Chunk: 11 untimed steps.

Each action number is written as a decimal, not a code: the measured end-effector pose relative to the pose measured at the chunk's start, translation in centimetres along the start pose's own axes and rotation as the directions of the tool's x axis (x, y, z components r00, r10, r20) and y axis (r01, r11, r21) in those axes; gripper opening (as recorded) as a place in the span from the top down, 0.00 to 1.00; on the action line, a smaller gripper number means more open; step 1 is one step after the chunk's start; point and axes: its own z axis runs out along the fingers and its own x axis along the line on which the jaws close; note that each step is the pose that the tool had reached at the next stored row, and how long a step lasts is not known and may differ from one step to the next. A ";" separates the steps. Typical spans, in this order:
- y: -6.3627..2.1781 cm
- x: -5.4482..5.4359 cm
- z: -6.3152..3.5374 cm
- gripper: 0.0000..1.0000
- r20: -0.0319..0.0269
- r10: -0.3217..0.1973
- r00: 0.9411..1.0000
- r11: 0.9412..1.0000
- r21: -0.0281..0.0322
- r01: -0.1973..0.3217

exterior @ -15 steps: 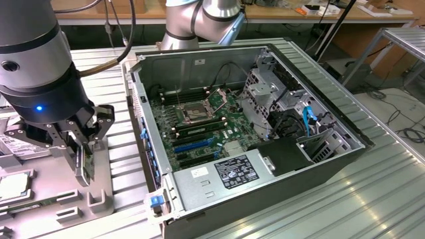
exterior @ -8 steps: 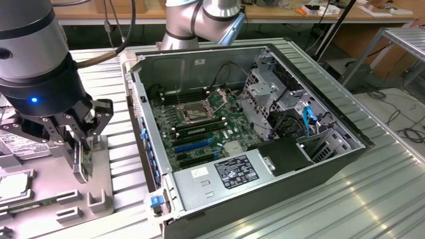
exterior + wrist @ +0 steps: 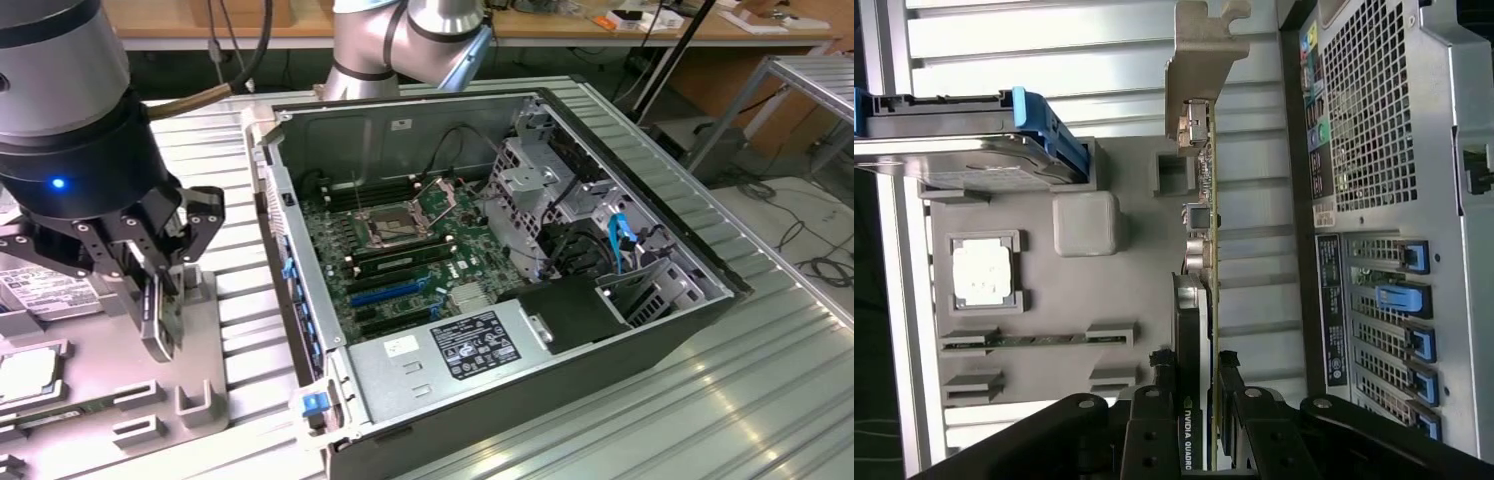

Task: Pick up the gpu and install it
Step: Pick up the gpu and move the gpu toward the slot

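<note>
The gripper is narrowed onto the gpu. One black finger lies against the cooler face and the other against the green board's bare side, so the card is clamped between them. The card stands on edge and is seen along its thin side. Its silver end bracket is at the end farthest from the fingers. Whether its lower edge sits in its holder or hangs just clear cannot be told.

Directly under the gripper lies the grey parts tray. On the cooler side of the card, a little way off, a memory stick rests in its slot. Just past it a processor chip sits in a square recess. Farther along that side lies a silver hard drive in a blue-edged carrier.

On the card's other side, beyond the tray's edge, stands the computer case with its side open on the ribbed metal table. Inside it, the motherboard is well apart from the gripper, with the power supply at its nearer end.
</note>
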 end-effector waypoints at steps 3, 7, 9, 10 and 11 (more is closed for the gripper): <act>0.03 0.0 -0.61 0.73 0.000 0.000 1.000 1.000 0.000 0.000; 0.06 0.0 -1.32 0.73 0.000 0.000 1.000 1.000 0.000 0.000; 0.07 0.0 -1.58 0.73 0.000 0.000 1.000 1.000 0.000 0.000; 0.08 0.0 -1.73 0.73 0.000 0.000 1.000 1.000 0.000 0.000; 0.09 0.0 -1.86 0.73 0.000 0.000 1.000 1.000 0.000 0.000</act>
